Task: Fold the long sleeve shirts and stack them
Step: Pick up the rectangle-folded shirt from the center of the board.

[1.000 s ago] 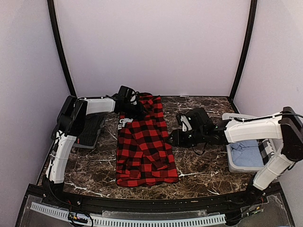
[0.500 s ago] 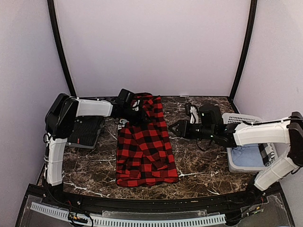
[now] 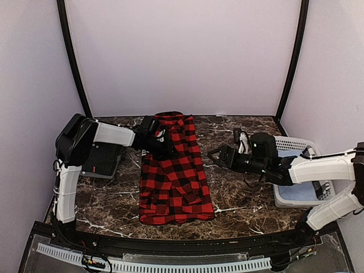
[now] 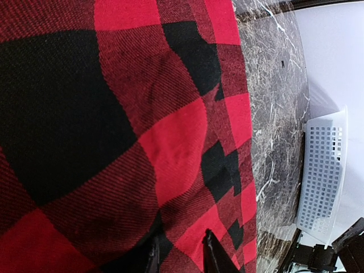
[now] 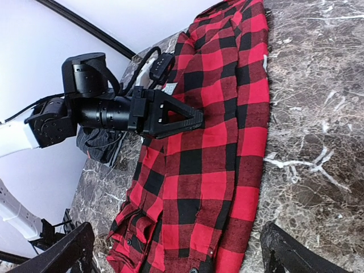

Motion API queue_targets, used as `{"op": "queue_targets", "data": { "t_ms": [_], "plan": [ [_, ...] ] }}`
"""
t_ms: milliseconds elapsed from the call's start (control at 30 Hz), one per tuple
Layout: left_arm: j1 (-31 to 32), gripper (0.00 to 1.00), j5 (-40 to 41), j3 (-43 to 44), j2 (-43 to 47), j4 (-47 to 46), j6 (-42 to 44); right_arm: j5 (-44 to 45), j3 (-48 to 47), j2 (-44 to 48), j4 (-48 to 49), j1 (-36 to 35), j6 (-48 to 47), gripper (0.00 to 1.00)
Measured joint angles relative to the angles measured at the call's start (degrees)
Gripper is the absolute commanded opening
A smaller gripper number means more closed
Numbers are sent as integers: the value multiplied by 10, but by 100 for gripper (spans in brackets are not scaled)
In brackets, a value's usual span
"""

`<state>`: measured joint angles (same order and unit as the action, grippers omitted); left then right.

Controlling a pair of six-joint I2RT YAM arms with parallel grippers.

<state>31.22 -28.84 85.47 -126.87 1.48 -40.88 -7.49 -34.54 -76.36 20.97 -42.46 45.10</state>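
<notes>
Top view, read from left to right, with every place given relative to the flannel shirt [image 3: 176, 176]. Well to its left, a dark charcoal shirt [image 3: 105, 158] is lying as a compact folded pile on the surface [image 3: 244, 199], partly under the left arm [image 3: 114, 133]. That arm is reaching in over the flannel's left edge, toward its far end. Its jaws are standing nearly closed and, going by both wrist views, are empty just above the red-and-black cloth there. The flannel shirt itself is lying mid-surface as a long narrow panel with its sides turned in. Its long axis is running from the near edge toward the back wall, and its near end is looking bunched and rumpled. Just beside its right edge, about level with its middle, the right arm [image 3: 318, 168] is hovering with its jaws spread wide, holding nothing and pointing leftward at the cloth. The flannel is thus lying to the left of those open jaws, crosswise to their approach. The left arm is the nearer of the two, being just above the cloth. Farther right, a white basket [image 3: 287, 142] holding pale blue cloth is standing well apart from the flannel. Judged step: bringing one end over along the long axis
</notes>
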Motion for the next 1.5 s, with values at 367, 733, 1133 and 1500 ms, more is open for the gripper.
{"op": "queue_targets", "data": {
  "t_ms": [367, 733, 1133, 1500],
  "plan": [
    [0, 29, 10, 29, 25, 40, 38, 9, 1, 33, -28, 17, -32, 96],
    [4, 28, 45, -305, 351, -23, -9, -123, -4, 16, -94, 17, -53, 70],
    [54, 25, 68, -527, 490, -66, -96, -218, 12, -27, -108, 7, -42, 67],
    [86, 22, 66, -598, 436, -162, -156, -223, 12, -54, -108, -21, -40, 67]
  ]
}}
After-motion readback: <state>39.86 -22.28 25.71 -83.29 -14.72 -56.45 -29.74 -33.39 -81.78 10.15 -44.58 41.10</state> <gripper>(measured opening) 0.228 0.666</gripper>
